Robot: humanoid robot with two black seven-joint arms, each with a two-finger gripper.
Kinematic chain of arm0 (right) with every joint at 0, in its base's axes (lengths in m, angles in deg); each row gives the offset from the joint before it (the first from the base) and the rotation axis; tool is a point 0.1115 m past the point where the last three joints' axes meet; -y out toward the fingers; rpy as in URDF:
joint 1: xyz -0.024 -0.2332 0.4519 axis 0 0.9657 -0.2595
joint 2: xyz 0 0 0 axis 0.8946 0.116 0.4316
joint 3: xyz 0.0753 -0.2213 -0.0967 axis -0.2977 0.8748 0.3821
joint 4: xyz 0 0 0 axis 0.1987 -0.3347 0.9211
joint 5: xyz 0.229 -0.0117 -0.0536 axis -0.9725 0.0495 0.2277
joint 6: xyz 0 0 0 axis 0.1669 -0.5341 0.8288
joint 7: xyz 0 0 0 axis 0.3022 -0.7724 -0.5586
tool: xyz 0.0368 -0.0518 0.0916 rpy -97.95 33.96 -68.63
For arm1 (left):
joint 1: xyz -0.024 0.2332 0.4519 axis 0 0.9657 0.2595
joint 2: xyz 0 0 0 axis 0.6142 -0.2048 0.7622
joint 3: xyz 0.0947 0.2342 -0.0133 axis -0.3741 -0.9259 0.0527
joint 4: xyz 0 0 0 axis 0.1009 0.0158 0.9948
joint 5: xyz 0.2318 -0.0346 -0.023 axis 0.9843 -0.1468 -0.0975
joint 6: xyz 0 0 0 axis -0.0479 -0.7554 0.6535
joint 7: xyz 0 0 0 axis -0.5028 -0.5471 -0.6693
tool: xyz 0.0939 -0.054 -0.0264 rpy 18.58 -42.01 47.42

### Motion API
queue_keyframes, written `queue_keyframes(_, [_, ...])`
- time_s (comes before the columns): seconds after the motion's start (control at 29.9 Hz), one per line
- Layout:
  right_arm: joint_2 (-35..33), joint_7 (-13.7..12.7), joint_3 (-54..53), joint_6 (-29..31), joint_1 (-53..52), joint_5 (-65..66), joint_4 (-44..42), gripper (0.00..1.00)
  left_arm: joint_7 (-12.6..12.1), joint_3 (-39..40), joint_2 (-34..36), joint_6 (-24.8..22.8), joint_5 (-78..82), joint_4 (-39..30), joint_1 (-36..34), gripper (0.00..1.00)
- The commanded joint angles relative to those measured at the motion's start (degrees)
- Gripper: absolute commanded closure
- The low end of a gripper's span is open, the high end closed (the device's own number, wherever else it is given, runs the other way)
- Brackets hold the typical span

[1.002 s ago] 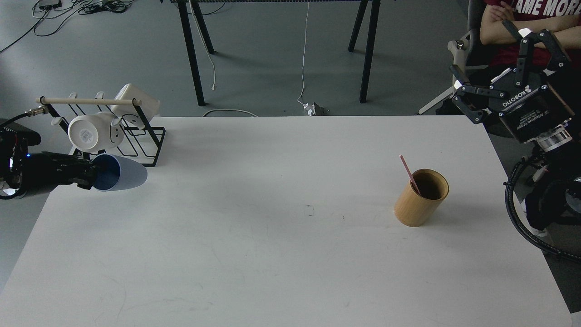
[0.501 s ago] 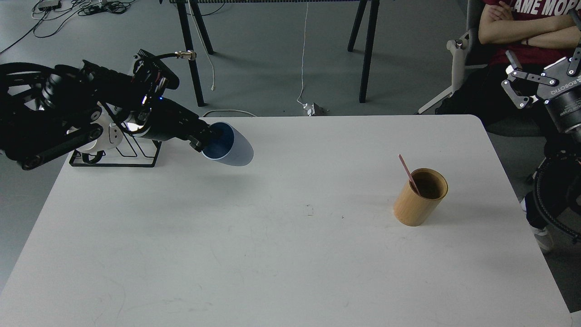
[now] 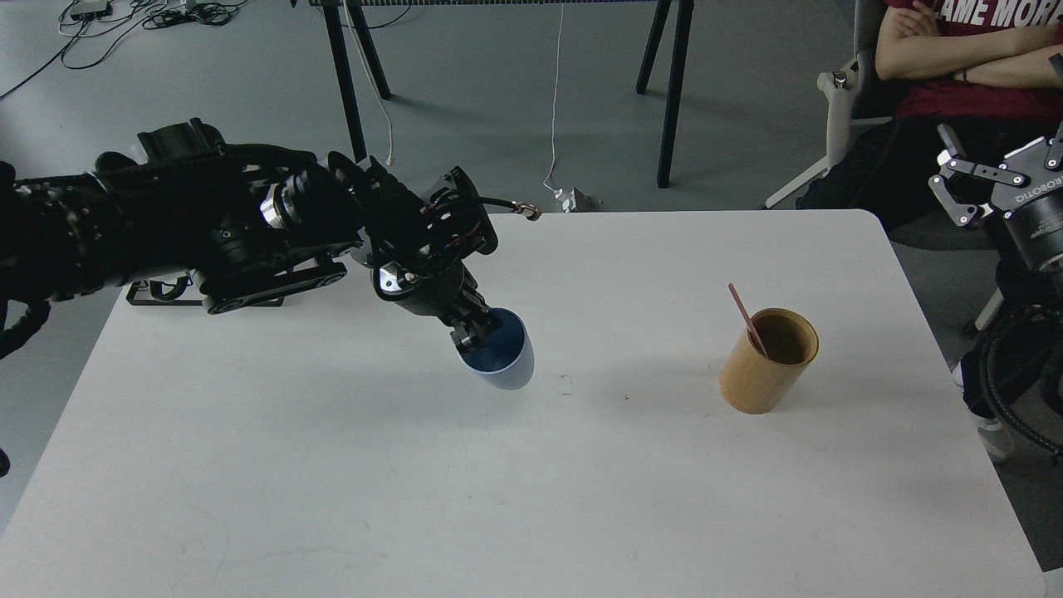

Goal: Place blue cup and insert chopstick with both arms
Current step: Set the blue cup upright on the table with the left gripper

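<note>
Head view: my left claw (image 3: 472, 325) is clamped on the blue cup (image 3: 501, 355), tilted, at frame center over the tabletop (image 3: 531, 498). Chopstick (image 3: 747, 318) leans in the bamboo cylinder (image 3: 766, 360), center right. Right claw (image 3: 1001, 174) at right edge, fingers apart, holding nothing.

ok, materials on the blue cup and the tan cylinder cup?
Blue cup: looks like matte plastic, with an even pale blue wall, darker inside, no glare. Tan cylinder cup: likely bamboo or wood, going by the warm tan tone and dull sheen; grain is too fine to confirm.
</note>
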Motion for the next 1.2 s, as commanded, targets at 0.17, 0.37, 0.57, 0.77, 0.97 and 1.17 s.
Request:
queue_keyframes(0.17, [-0.2, 0.0, -0.5, 0.0, 0.6, -0.1, 0.1, 0.01, 0.0, -2.4, -7.7, -0.2, 0.0, 5.1, 0.6, 0.95])
queue_keyframes(0.37, [0.1, 0.0, -0.5, 0.0, 0.7, 0.0, 0.3, 0.01, 0.0, -2.5, -8.1, -0.9, -0.1, 5.5, 0.0, 0.95])
queue_keyframes(0.57, [0.2, 0.0, -0.1, 0.0, 0.7, -0.1, 0.3, 0.01, 0.0, -2.7, -10.6, -1.9, 0.0, 7.5, 0.3, 0.94])
queue_keyframes(0.77, [0.2, 0.0, -0.5, 0.0, 0.7, 0.0, 0.3, 0.01, 0.0, -3.4, -12.8, -2.0, -0.1, 9.1, 0.6, 0.93])
queue_keyframes(0.97, [0.1, 0.0, -0.4, 0.0, 0.8, 0.0, 0.3, 0.01, 0.0, -3.7, -12.8, -2.7, -0.1, 9.6, 0.7, 0.90])
queue_keyframes(1.17, [0.2, 0.0, -0.4, 0.0, 0.9, -0.1, 0.3, 0.01, 0.0, -3.7, -12.8, -2.8, -0.1, 9.6, 1.0, 0.89])
